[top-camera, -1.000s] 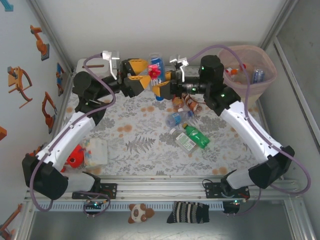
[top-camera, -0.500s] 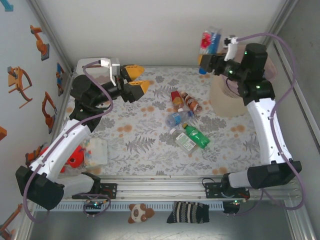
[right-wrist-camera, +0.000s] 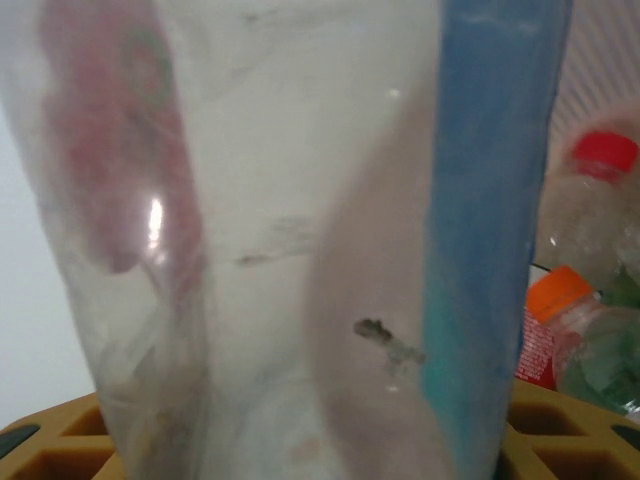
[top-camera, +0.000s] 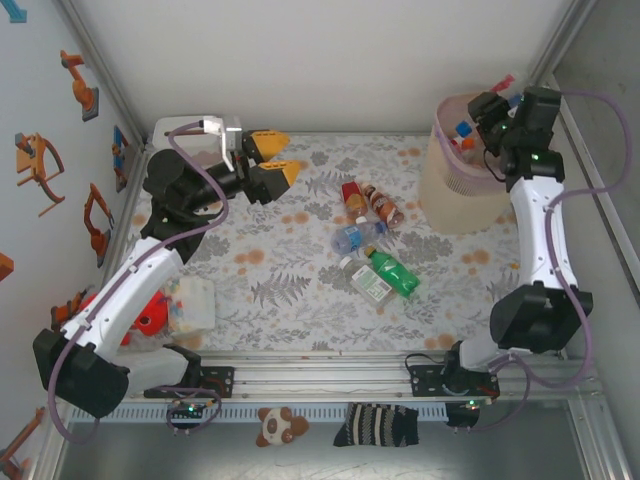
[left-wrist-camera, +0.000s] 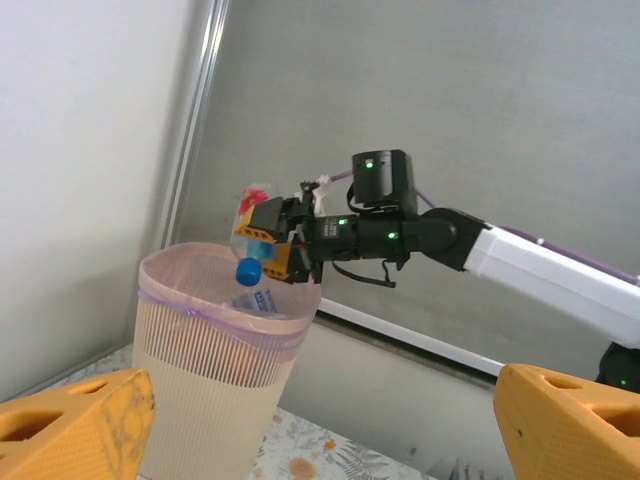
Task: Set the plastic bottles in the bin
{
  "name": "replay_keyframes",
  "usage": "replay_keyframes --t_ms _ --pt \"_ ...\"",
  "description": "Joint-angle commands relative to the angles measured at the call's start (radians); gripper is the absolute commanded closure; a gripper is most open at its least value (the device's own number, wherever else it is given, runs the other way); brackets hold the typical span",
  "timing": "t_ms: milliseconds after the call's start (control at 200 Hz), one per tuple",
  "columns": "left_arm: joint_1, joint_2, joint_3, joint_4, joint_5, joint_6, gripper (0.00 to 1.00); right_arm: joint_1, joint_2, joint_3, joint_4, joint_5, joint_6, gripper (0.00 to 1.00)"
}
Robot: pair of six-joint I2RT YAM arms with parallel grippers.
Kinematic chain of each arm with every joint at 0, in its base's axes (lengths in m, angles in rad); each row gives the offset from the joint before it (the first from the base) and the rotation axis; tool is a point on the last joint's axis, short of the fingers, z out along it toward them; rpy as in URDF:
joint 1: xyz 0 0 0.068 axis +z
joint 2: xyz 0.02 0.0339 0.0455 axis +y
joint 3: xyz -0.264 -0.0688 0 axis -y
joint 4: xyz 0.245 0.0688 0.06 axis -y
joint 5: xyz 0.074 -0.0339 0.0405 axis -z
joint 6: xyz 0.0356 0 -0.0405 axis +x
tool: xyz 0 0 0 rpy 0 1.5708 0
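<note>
1. Orange fingers of the left claw (top-camera: 290, 152) stand wide apart and empty. It hovers at ten o'clock over the desk (top-camera: 290, 290).
2. Near the desk's middle, a shade toward three o'clock, the loose bottles (top-camera: 372, 235) lie on their sides in a close cluster, a green bottle (top-camera: 392, 270) among them. They look empty, so probably light, thin-walled and slick, apt to roll or dent under a hard squeeze. The best hold looks to be across the middle of the body, square to its length, not on the tapered neck.
3. At two o'clock stands the bin (top-camera: 455, 195). The right claw (left-wrist-camera: 270, 240) hangs just above its rim, clamped on a clear bottle (left-wrist-camera: 248, 268) whose blue cap points down into the opening. Other binned bottles (right-wrist-camera: 585, 250) lie below.
</note>
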Motion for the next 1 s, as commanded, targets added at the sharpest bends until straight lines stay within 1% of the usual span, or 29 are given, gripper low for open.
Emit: replay_keyframes --t_ms 0,195,350,551,691,791,901,996 --pt "0.004 0.009 -0.011 0.037 -0.002 -0.002 0.13 0.001 0.054 0.063 -0.012 0.132 0.275 0.58" --pt "0.004 0.024 -0.005 0.048 0.001 -0.014 0.13 0.0 0.168 0.13 -0.044 0.201 0.468 0.57" --pt "0.004 0.027 -0.006 0.051 -0.001 -0.021 0.13 -0.001 0.254 0.195 -0.047 0.188 0.546 0.55" --pt "0.004 0.013 -0.016 0.044 -0.007 -0.019 0.14 -0.009 0.312 0.247 -0.064 0.173 0.565 0.47" --pt "0.004 0.008 -0.019 0.041 -0.015 -0.019 0.14 -0.013 0.294 0.249 -0.086 0.18 0.55 0.35" --pt "0.004 0.008 -0.02 0.042 -0.017 -0.022 0.14 -0.017 0.267 0.247 -0.112 0.187 0.537 0.28" --pt "0.004 0.007 -0.024 0.041 -0.025 -0.021 0.14 -0.023 0.23 0.234 -0.125 0.188 0.518 0.24" --pt "0.004 0.004 -0.028 0.046 -0.026 -0.023 0.14 -0.024 0.197 0.229 -0.144 0.201 0.48 0.24"
